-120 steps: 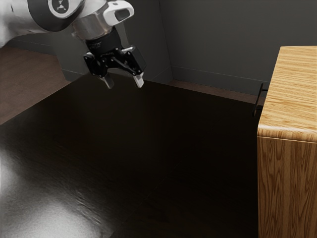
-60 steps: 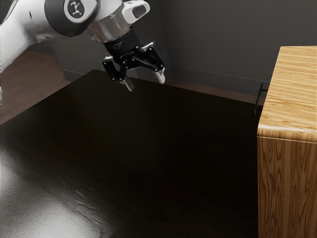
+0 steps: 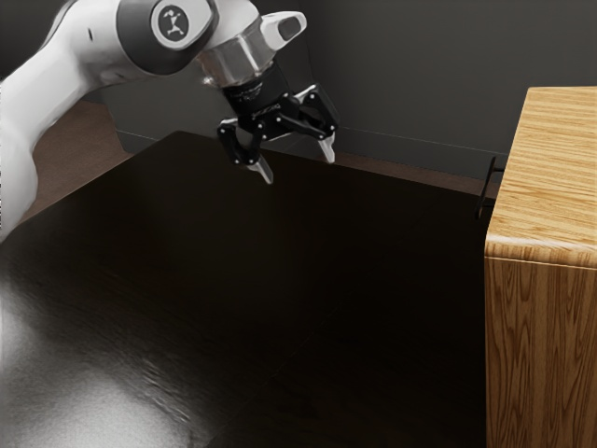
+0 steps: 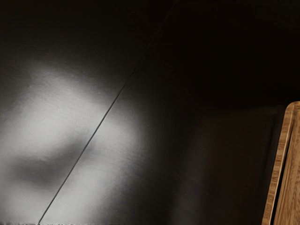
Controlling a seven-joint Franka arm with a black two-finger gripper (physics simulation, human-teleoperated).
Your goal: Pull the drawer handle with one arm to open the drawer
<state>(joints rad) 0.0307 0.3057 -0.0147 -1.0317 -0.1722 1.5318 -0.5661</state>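
My gripper was released, fingers spread with nothing between them, hovering above the far part of the dark table, drawer handle at about 3 o'clock from it in the exterior view, well apart, on the wooden cabinet, whose front faced my arm.

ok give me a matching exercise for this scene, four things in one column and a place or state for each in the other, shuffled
Things
1. black fingers of the white arm
2. light wooden drawer cabinet
3. thin dark drawer handle
4. dark glossy table

Place or state
a. stands at the exterior view's right edge
b. spread open in the air, holding nothing
c. carries a pale glare patch at the exterior view's lower left
d. sticks out of the cabinet toward the exterior view's left

Pairs: 1-b, 2-a, 3-d, 4-c
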